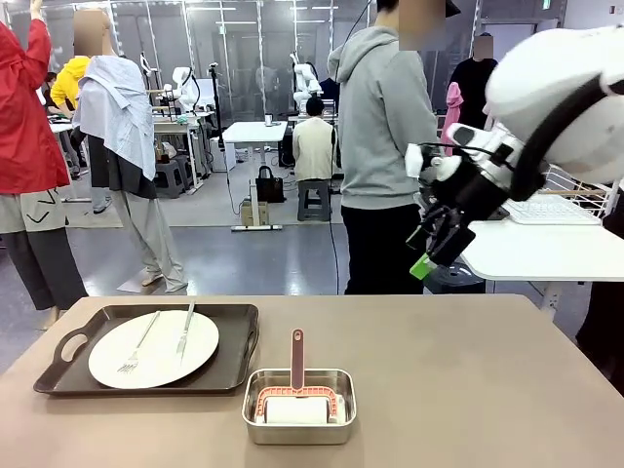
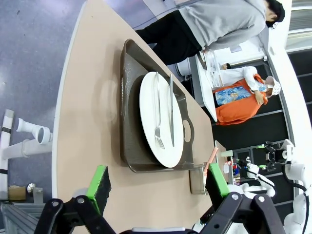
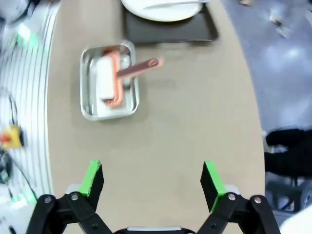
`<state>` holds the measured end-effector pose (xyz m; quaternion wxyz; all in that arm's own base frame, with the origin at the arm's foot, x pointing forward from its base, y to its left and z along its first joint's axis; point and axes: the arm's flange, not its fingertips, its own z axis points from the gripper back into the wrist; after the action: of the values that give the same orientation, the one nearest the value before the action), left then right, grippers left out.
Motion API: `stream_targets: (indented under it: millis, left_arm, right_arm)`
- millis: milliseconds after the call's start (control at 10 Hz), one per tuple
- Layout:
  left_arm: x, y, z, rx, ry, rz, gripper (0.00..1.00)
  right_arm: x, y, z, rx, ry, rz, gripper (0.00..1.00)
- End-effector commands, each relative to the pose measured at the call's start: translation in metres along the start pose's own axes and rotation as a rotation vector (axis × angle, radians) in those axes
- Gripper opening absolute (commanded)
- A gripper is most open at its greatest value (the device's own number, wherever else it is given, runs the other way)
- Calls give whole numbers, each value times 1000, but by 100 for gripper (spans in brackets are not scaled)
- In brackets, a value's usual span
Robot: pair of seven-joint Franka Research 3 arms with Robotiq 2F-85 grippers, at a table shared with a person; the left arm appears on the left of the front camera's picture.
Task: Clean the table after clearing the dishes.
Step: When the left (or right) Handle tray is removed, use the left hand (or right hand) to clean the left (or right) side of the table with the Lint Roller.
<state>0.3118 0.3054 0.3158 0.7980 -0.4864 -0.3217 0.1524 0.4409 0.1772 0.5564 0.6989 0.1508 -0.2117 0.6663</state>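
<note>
Your right gripper [image 1: 432, 255] hangs in the air, up and to the right of the pan [image 1: 299, 432], fingers apart and holding nothing. Your left gripper [image 2: 158, 183] is spread wide too. Just left of the pan on the table [image 1: 468, 390] sits one tray [image 1: 239, 343] with a plate [image 1: 154, 353], fork [image 1: 139, 346] and knife [image 1: 184, 331].

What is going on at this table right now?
Nothing is being handled yet. Both arms hang above the table with jaws open and empty: the left gripper near the tray, the right gripper raised at the right. The tray carries a white plate with a fork and knife, not yet cleared. Beside it a steel pan holds a pink-handled roller, untouched. A person in a grey hoodie stands at the far side, turned away.
</note>
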Motion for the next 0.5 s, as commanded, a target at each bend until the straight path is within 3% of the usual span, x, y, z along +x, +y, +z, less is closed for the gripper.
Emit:
stream_targets:
  millis: [0, 400]
  left_arm:
    - [-2, 1, 3, 3, 4, 1, 100]
    - [-2, 1, 3, 3, 4, 1, 100]
  right_arm:
    - [46, -24, -15, 78, 130, 224, 100]
    - [140, -27, -84, 187, 364, 423, 100]
